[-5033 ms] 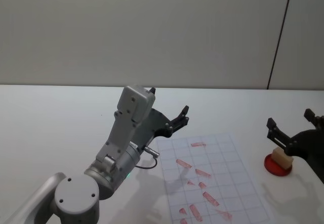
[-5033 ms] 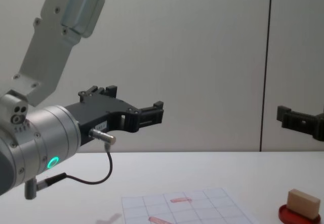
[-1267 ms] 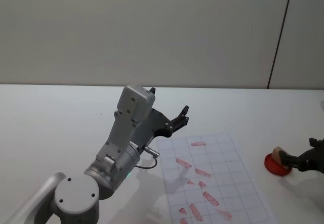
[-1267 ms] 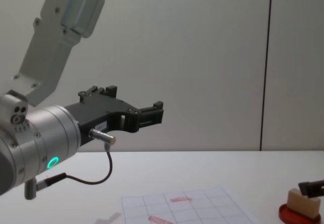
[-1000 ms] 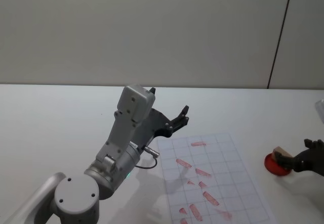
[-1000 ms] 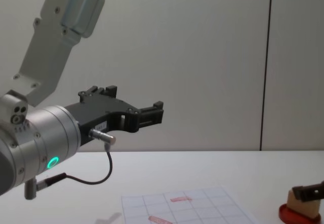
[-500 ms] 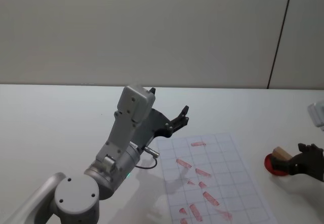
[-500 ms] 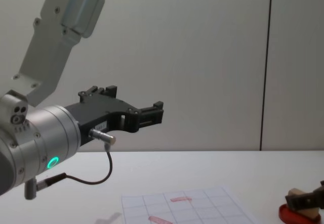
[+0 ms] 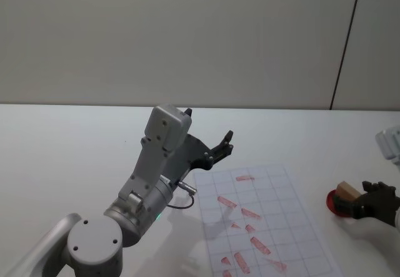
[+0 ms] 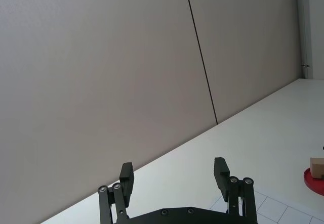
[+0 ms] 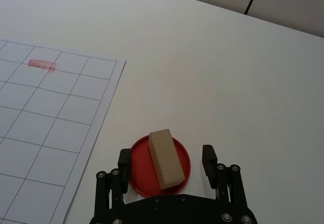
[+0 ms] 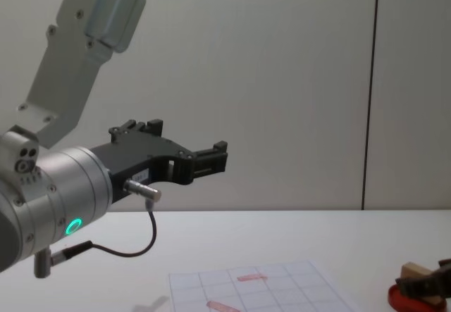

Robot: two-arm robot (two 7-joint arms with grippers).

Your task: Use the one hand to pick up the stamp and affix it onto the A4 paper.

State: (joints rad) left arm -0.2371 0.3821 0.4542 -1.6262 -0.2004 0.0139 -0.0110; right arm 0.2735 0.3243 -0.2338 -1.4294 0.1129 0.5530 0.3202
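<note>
- Flat round red ink-pad dish [image 11: 137,169]: on the white bench [image 9: 75,146], just right of the white grid-printed A4 paper [image 11: 50,113]. It contains the small tan wooden block stamp [image 11: 164,158], lying down, long axis along the right tool's reach, slightly skewed.
- Black two-finger right tool [image 11: 166,155]: fingers apart, straddling the dish. The wrist view shows gaps either side of the stamp; in the head view the tool overlaps the dish's right side.
- Left tool [image 10: 174,173]: fingers apart, raised left of the paper.

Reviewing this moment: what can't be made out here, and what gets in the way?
Stamp underside: it faces down on the ink pad in the right wrist view, so whether it is inked is hidden.
A4 paper near end: cut off by the head view's bottom edge.
Right gripper: cut by the chest view's right edge, so contact with the stamp is unclear there.
Stamp marks: wording too small, head view.
</note>
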